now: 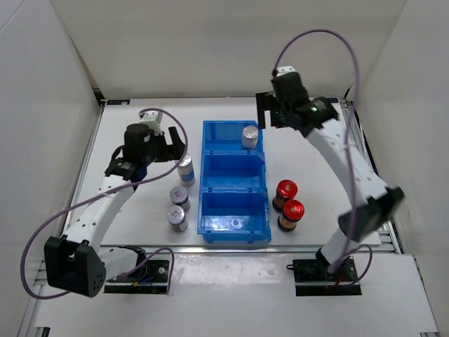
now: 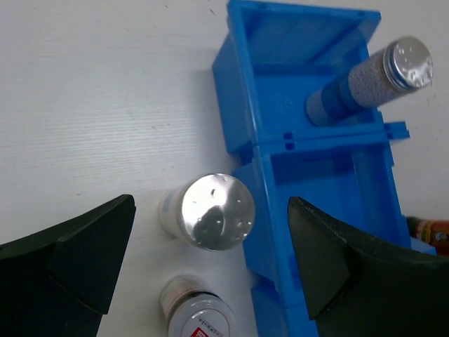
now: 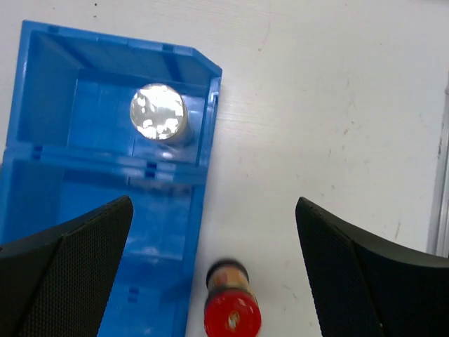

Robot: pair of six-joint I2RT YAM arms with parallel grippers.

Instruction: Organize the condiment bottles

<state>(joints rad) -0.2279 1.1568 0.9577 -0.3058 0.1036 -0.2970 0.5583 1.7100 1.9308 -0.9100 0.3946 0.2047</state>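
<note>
Both claws open above half-sorted bottles.

Left claw spread wide and empty, poised over a tall silver-capped bottle standing on the table just beside the left wall of the blue bin, cap framed between the two fingers. Two short grey bottles nearer the arm bases, beside the same wall. Right claw likewise wide open, gripping nothing, over the bin's far right side; second tall bottle standing in the far compartment, left of the finger gap. Two red-capped bottles close together on the table, just right of the bin.
</note>
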